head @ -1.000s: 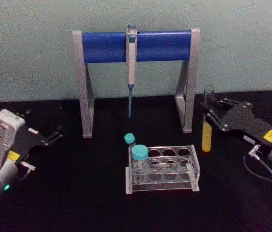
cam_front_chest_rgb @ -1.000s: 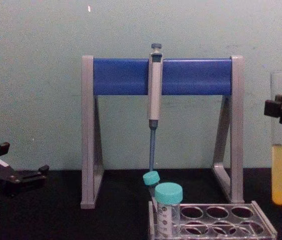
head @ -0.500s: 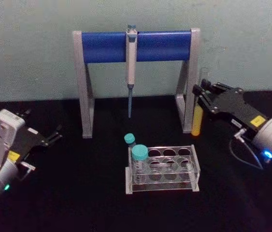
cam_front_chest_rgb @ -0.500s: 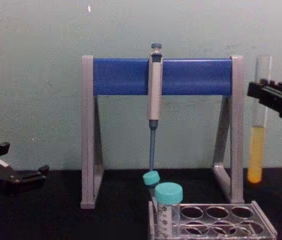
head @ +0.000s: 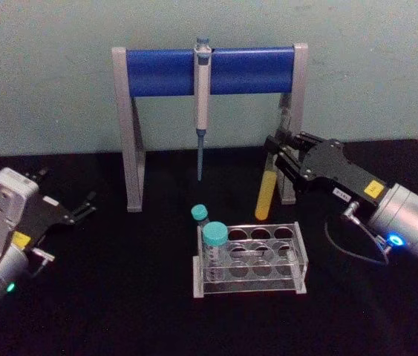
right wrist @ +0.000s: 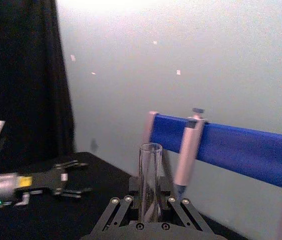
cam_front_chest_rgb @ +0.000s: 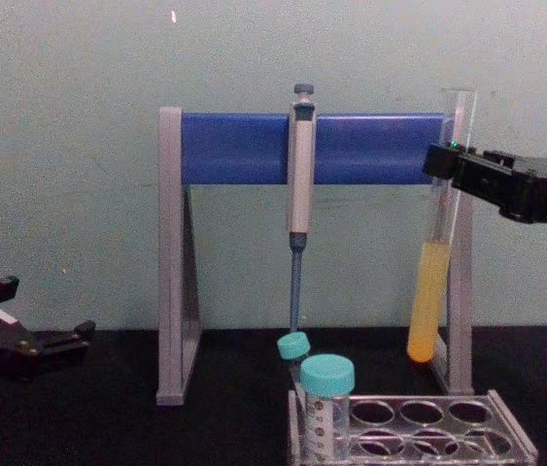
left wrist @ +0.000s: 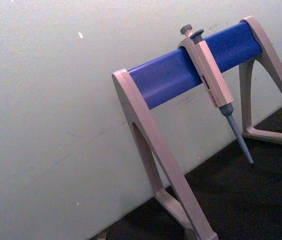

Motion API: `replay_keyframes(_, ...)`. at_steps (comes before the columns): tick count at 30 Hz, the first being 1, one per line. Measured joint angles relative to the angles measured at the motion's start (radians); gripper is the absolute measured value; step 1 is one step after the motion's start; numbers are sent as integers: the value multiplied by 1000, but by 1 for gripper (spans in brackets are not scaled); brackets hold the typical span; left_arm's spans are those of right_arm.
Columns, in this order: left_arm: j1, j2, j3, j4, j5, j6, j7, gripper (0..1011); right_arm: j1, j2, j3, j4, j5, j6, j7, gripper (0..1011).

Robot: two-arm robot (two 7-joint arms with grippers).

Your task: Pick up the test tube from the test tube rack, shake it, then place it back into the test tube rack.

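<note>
Head view: the right gripper (head: 275, 148) holds the tube (head: 265, 191) in the air, just behind the rack (head: 298, 257) and in front of the right leg of the stand (head: 212, 70). Its jaws are clamped on the glass near the open top, well above the yellow liquid. That leaves the long lower part free to slide into a hole. The tube leans slightly, with its round bottom toward the robot's left. As it has no cap, a near-upright hold likely keeps the liquid in. Two capped tubes (head: 214, 236) stand at the rack's left end; the other holes are open. A pipette (head: 202, 96) hangs from the stand's blue bar. The left gripper (head: 81, 208) sits idle over the table (head: 119, 311) at the left, jaws apart, holding nothing. The tube is not yet back in the rack.
</note>
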Motion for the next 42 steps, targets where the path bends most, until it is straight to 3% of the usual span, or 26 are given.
replay_keyframes(5,0,0,0,0,0,0,0,1001,-9,27,-7,-19,38,8,39,232)
replay_keyframes(11,0,0,0,0,0,0,0,1001,-41,94,-6,-79,64,65,36,232)
replay_keyframes(17,0,0,0,0,0,0,0,1001,-74,173,8,-141,64,122,-11,232)
replay_keyframes(23,0,0,0,0,0,0,0,1001,-104,215,32,-177,34,127,-95,232)
replay_keyframes(29,0,0,0,0,0,0,0,1001,-96,208,31,-179,-35,129,-170,232)
replay_keyframes(32,0,0,0,0,0,0,0,1001,-72,182,22,-162,-85,137,-210,232)
replay_keyframes(42,0,0,0,0,0,0,0,1001,-3,96,-8,-86,-141,115,-216,232)
